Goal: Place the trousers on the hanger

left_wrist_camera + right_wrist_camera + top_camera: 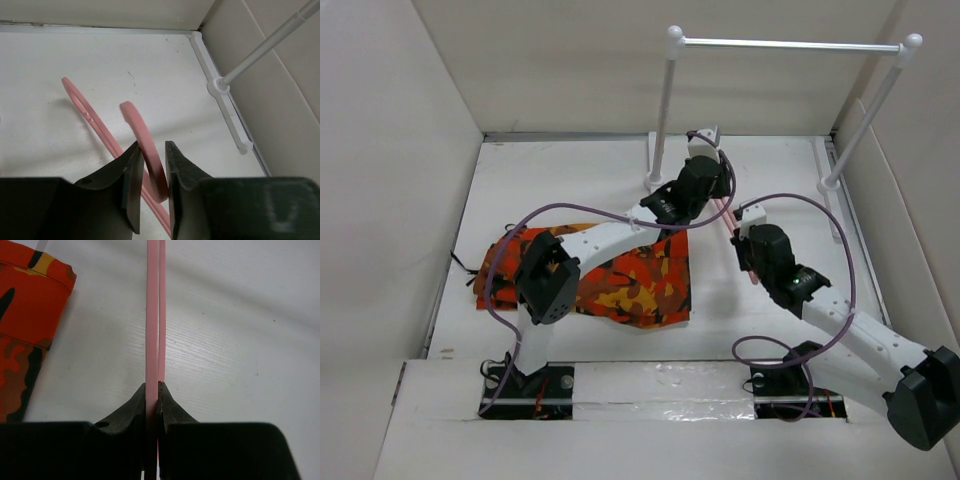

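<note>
the left fingers [131,167] have the curved hook of the pink hanger [134,119] between them. they are still closing on both sides of the hook, so they are not pinching it yet.

the right fingers [169,407] are pressed together on the two thin pink bars of the hanger and pinch them hard. from this side the hanger looks like two straight pink lines going away over the white table [570,180].

the hanger is in the middle of the table, a bit to the right, between the two arms. it is in front of the white and silver rail stand [790,44]. i cannot tell if it rests on the table or is up a little.

the trousers [645,285] lie in a flat folded heap on the left part of the table, near the front. the left arm reaches over them. the trousers are near the hanger but do not touch it.
</note>
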You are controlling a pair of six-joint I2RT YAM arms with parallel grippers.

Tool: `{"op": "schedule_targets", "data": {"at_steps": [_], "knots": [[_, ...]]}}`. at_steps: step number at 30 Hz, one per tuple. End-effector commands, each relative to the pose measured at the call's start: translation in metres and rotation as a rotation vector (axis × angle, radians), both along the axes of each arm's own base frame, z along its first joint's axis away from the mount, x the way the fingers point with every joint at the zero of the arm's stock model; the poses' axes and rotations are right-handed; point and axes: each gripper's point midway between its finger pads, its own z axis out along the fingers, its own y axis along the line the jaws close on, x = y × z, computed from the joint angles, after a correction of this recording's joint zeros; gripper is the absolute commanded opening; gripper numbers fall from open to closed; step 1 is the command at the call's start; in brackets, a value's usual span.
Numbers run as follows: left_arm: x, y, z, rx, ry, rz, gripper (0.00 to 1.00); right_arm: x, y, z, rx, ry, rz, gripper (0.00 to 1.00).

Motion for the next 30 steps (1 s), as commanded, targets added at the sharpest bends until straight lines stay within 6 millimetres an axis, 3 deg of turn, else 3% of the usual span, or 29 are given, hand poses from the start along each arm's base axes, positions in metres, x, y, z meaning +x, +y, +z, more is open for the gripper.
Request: {"op": "schedule_targets", "data": {"at_steps": [1,2,5,6,7,9,10,12,13,18,20,21,22,23,24,28,30], "knots": [[0.002,0.003,0.019,-0.051,-0.031,0.006,0.17,0.005,0.003,0.018,0.027,-0.078,-0.033,0.0],[0.002,0.003,0.016,-0.05,-0.025,0.006,0.03,0.004,0.006,0.018,0.026,-0.075,-0.024,0.0],[-0.005,0.013,0.006,-0.051,-0.007,0.019,0.0,-0.003,0.01,0.018,0.024,-0.071,-0.017,0.04],[-0.007,0.016,0.006,-0.07,-0.009,0.021,0.0,-0.005,0.008,0.016,0.017,-0.062,-0.023,0.11],[-0.014,0.024,-0.003,-0.079,0.01,0.025,0.0,-0.009,0.011,0.015,0.019,-0.058,-0.008,0.3],[-0.022,0.028,-0.005,-0.123,0.015,0.019,0.0,-0.015,0.013,0.017,0.041,-0.055,0.022,0.44],[-0.029,0.037,-0.019,-0.118,0.037,0.024,0.0,-0.019,0.018,0.017,0.06,-0.047,0.056,0.56],[-0.034,0.045,-0.025,-0.169,0.056,0.046,0.0,-0.026,0.021,0.026,0.088,-0.063,0.094,0.67],[-0.04,0.054,-0.041,-0.162,0.079,0.058,0.0,-0.03,0.027,0.028,0.097,-0.065,0.146,0.75],[-0.065,0.063,-0.064,-0.24,0.127,0.096,0.0,-0.047,0.048,0.043,0.147,-0.069,0.315,0.85],[-0.074,0.07,-0.074,-0.246,0.143,0.112,0.0,-0.047,0.056,0.04,0.175,-0.058,0.366,0.76],[-0.079,0.069,-0.073,-0.265,0.144,0.112,0.0,-0.047,0.065,0.037,0.197,-0.062,0.402,0.57],[-0.088,0.072,-0.078,-0.276,0.157,0.114,0.0,-0.047,0.07,0.034,0.225,-0.05,0.423,0.19],[-0.088,0.077,-0.079,-0.284,0.157,0.136,0.0,-0.044,0.073,0.023,0.227,-0.018,0.422,0.06],[-0.094,0.078,-0.079,-0.293,0.158,0.134,0.0,-0.04,0.077,0.022,0.239,-0.026,0.431,0.0],[-0.112,0.098,-0.088,-0.312,0.17,0.161,0.0,-0.035,0.083,-0.002,0.239,0.033,0.418,0.0],[-0.115,0.103,-0.092,-0.311,0.175,0.163,0.0,-0.025,0.081,-0.004,0.25,0.016,0.383,0.0]]}}
